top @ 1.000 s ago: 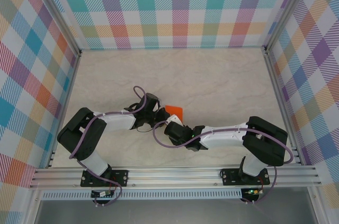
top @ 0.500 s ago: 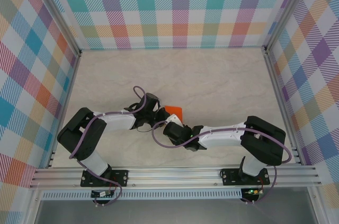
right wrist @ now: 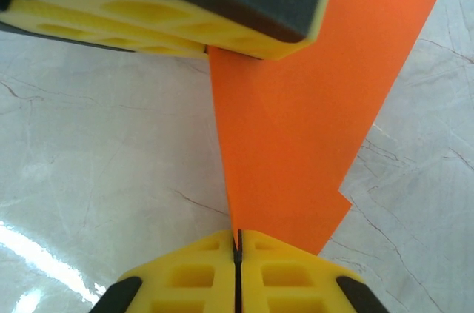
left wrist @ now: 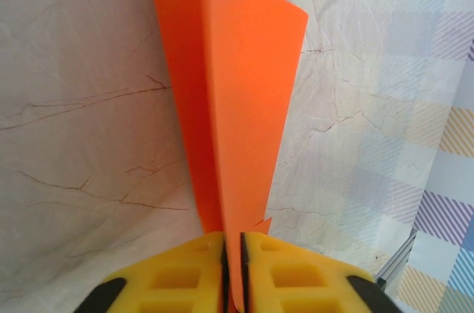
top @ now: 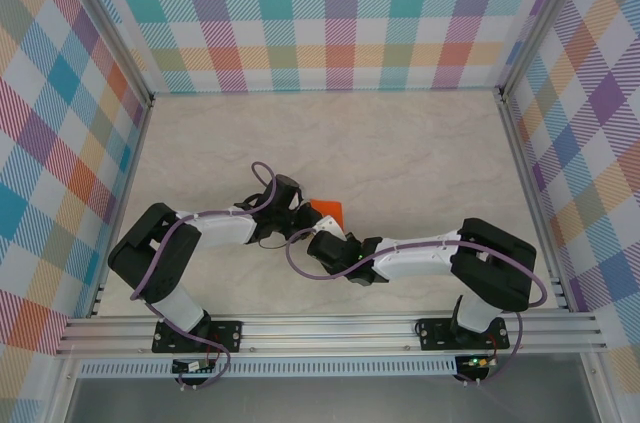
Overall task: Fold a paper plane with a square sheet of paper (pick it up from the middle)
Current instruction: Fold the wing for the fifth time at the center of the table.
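1. While both claws grip it, the paper plane (left wrist: 241,106) runs lengthwise straight ahead from the left gripper (left wrist: 233,243), which is pinching its narrow end.
2. Just beside the left gripper, the right gripper (right wrist: 238,239) is pressed together on the paper's side edge.
3. The next crease probably turns on these two crosswise grips; the left gripper sits nearer the centre fold.

The sheet of paper (left wrist: 244,106) is thin, smooth, matt orange, sharply creased. The left pincer (left wrist: 233,250) and right pincer (right wrist: 238,245) have matt yellow moulded plastic tips. The worktop (right wrist: 89,180) looks like pale veined marble with a glossy sheen; the frame rail (top: 330,331) is ribbed bare metal.
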Controlling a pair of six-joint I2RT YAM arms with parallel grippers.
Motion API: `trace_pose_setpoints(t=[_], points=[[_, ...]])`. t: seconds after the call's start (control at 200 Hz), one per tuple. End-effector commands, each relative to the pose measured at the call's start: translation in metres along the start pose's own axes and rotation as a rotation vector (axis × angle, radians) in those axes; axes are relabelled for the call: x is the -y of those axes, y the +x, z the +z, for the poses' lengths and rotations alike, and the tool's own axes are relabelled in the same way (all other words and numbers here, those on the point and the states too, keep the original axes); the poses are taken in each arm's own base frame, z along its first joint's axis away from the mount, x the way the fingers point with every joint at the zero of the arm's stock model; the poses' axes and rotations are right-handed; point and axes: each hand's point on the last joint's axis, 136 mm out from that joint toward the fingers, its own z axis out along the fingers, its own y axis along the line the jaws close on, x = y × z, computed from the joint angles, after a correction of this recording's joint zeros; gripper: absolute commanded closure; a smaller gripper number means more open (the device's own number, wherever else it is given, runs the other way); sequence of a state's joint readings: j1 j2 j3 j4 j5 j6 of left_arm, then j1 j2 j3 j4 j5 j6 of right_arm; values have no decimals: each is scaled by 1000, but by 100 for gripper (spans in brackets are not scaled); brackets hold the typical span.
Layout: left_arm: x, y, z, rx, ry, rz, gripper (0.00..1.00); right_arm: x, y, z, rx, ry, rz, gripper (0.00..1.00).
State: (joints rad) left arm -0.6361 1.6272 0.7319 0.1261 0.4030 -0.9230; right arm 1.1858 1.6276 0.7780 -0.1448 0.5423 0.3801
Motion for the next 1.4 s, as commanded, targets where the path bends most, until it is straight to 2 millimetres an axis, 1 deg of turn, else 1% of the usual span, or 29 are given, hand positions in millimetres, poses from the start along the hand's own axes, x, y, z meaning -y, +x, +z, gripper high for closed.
trace_pose_setpoints(t=[0.0, 0.09, 0.14, 0.24, 0.28, 0.375, 0.43, 0.495, 0.58, 0.675, 0.855, 1.09, 1.25, 1.34, 1.395], points=[[11, -5, -14, 21, 13, 4, 79, 0, -9, -10, 54, -18, 34, 95], [10, -8, -24, 58, -10, 5, 65, -4, -8, -13, 67, -61, 46, 96], [10, -12, -35, 99, -29, 11, 57, -7, -9, -15, 73, -91, 59, 96], [8, -19, -57, 179, -68, 23, 46, -12, -10, -16, 78, -162, 96, 97], [10, -22, -67, 214, -76, 33, 44, -13, -9, -16, 78, -194, 115, 97], [8, -24, -85, 267, -102, 50, 43, -16, -13, -19, 96, -272, 164, 97], [6, -23, -91, 281, -110, 57, 43, -16, -13, -19, 101, -308, 193, 97], [6, -21, -94, 285, -95, 63, 44, -16, -13, -20, 107, -350, 225, 97], [6, -17, -90, 266, -63, 61, 46, -15, -13, -22, 117, -407, 279, 97], [13, -12, -81, 231, -7, 66, 48, -13, -11, -23, 120, -479, 344, 96], [24, -7, -68, 181, 66, 80, 48, -11, -11, -22, 118, -575, 441, 96], [30, 2, -49, 116, 108, 100, 48, -8, -16, -21, 106, -698, 550, 96], [33, 5, -38, 92, 113, 102, 47, -8, -12, -13, 83, -717, 589, 96], [35, 4, -36, 93, 114, 101, 47, -9, -8, -9, 71, -716, 598, 96], [31, 3, -35, 103, 98, 94, 45, -9, -7, -7, 67, -711, 598, 96]])
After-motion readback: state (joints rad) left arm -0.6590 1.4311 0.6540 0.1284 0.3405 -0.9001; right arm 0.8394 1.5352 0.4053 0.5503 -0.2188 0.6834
